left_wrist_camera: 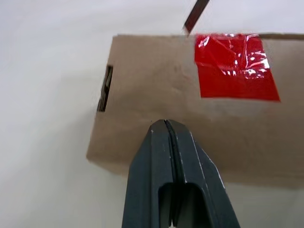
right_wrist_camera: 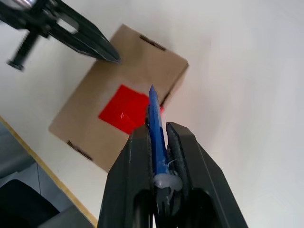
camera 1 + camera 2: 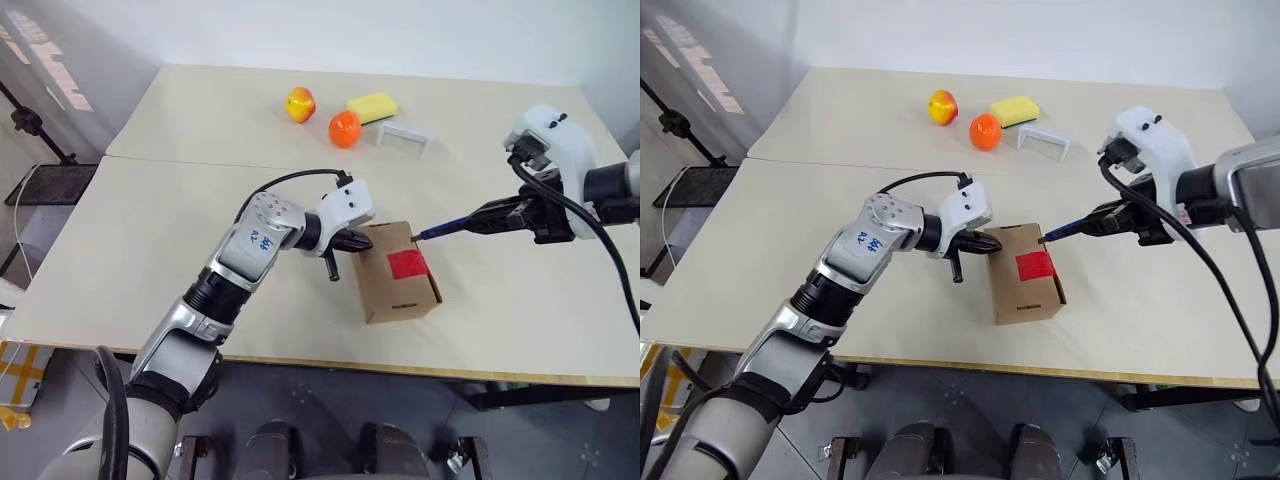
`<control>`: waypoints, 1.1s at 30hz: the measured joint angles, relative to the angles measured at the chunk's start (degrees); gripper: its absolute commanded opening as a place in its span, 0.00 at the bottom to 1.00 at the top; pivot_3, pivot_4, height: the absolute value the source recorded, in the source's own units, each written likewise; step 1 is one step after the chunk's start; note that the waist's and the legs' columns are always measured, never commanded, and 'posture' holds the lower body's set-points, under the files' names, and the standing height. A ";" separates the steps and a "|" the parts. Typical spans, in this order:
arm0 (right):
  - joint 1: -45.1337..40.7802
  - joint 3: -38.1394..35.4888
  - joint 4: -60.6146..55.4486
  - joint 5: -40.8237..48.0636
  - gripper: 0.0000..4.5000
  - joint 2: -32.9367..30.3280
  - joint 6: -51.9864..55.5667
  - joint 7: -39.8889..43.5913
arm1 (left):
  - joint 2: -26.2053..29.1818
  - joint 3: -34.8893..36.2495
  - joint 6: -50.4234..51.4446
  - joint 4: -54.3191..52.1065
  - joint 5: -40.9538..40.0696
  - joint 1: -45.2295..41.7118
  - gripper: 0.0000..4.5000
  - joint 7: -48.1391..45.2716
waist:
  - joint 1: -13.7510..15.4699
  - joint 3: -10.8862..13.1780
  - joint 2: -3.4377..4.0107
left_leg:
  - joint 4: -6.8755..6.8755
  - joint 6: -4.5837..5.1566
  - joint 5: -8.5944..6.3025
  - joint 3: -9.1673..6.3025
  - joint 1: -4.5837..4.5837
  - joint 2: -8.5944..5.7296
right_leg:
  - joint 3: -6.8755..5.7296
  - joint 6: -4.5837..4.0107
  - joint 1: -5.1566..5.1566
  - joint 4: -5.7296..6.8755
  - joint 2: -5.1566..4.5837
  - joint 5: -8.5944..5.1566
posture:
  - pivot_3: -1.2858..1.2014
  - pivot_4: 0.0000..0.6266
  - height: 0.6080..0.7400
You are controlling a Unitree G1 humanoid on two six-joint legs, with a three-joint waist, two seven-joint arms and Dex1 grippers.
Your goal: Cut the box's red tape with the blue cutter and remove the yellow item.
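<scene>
The right wrist view shows the right gripper clamped on the blue cutter, tip over the red tape. The left gripper, pressed together, touches the box mid-table. At twelve o'clock lie an apple-like fruit, an orange and a sponge.

Box: right end cut off by the left wrist view's edge; interior closed, contents hidden.
Blue cutter: rear end buried between the right hand's 2 fingers; whether its tip touches the box cannot be told.
Red tape: no cut visible.
</scene>
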 measured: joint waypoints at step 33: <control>3.62 -2.07 3.19 9.89 0.04 3.66 -0.01 -15.38 | 1.64 -0.14 6.67 -5.40 -0.84 0.94 0.00 -0.96 | -0.18 0.00 0.00 | -0.02 -0.01 0.00 0.03 -0.02 0.03 | 0.01 0.01 -0.02 -0.03 0.02 0.00 | 0.52 0.24 1.00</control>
